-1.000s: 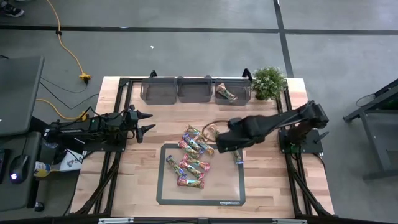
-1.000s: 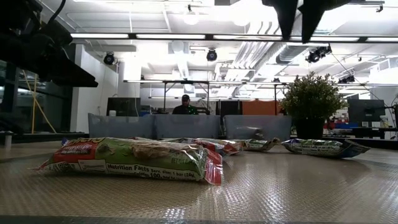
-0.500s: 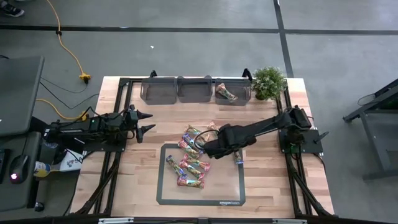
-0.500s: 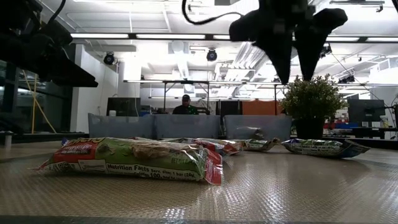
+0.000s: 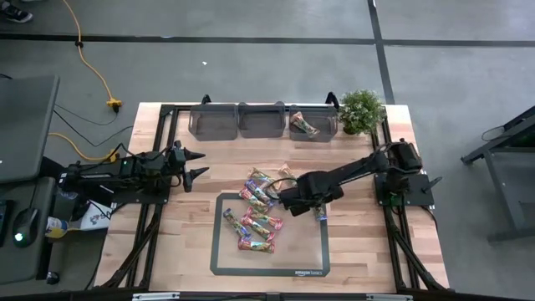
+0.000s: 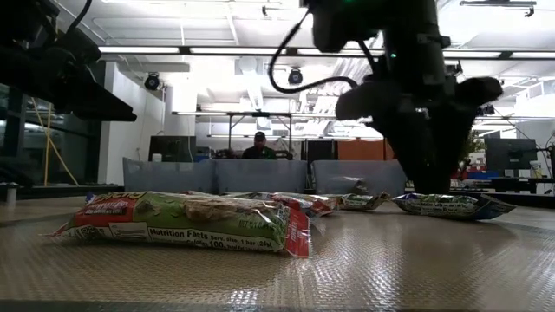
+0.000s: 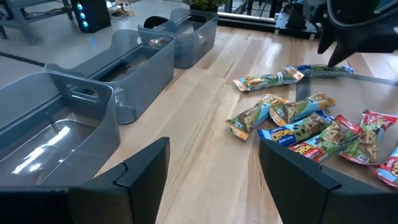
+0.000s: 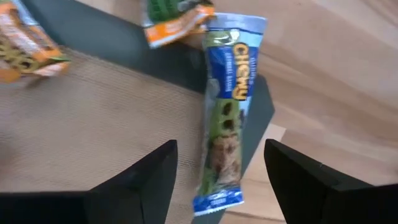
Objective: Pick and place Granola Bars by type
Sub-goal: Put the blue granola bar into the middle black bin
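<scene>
Under the right gripper [image 8: 217, 180], whose spread fingers held nothing, we saw a blue-silver bar [image 8: 226, 109] lying across the dark mat's corner [image 8: 124, 43] and onto the wood. From above, the arm hid most of that bar [image 5: 320, 213], while most of the other Granola Bars [image 5: 257, 213] lay clustered on and beside the mat. The left wrist view showed the left gripper [image 7: 211, 180] spread wide beside the grey bins [image 7: 124, 68].
</scene>
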You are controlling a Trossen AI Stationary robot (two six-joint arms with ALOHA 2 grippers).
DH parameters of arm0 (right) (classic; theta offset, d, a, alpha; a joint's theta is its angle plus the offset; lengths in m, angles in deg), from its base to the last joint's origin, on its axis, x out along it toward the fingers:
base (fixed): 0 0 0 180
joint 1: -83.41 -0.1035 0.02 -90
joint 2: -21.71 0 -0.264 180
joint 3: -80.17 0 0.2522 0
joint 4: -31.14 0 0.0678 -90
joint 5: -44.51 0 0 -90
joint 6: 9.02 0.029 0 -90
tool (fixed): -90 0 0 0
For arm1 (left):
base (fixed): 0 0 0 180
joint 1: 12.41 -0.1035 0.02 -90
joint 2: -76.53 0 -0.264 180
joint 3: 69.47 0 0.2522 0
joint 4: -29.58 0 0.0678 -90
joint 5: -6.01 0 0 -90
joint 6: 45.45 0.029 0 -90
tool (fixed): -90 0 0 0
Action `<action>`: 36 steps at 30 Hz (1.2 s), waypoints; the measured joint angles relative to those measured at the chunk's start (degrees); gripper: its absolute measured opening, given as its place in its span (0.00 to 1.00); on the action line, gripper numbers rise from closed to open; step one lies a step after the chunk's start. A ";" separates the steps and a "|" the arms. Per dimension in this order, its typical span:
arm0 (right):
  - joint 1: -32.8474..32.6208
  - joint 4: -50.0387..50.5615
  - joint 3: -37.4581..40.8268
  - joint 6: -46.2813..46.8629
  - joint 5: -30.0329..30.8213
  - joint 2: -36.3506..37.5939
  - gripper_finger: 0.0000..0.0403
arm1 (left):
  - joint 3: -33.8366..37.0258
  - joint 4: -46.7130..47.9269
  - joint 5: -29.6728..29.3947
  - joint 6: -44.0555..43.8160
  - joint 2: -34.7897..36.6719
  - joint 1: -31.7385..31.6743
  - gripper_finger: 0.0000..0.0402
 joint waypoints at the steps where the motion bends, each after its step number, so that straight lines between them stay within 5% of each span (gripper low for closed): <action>1: 0.02 -1.19 1.43 -0.02 0.05 0.85 0.56 | -0.01 -0.02 0.04 0.01 0.00 -0.01 0.60; 20: 0.31 -21.94 24.43 -2.84 -1.52 17.26 0.56 | -0.02 -0.02 0.02 0.00 0.00 -0.01 0.60; 36: 2.33 -27.93 26.12 -10.41 -0.41 16.93 0.56 | -0.01 -0.02 0.02 0.00 0.00 -0.01 0.60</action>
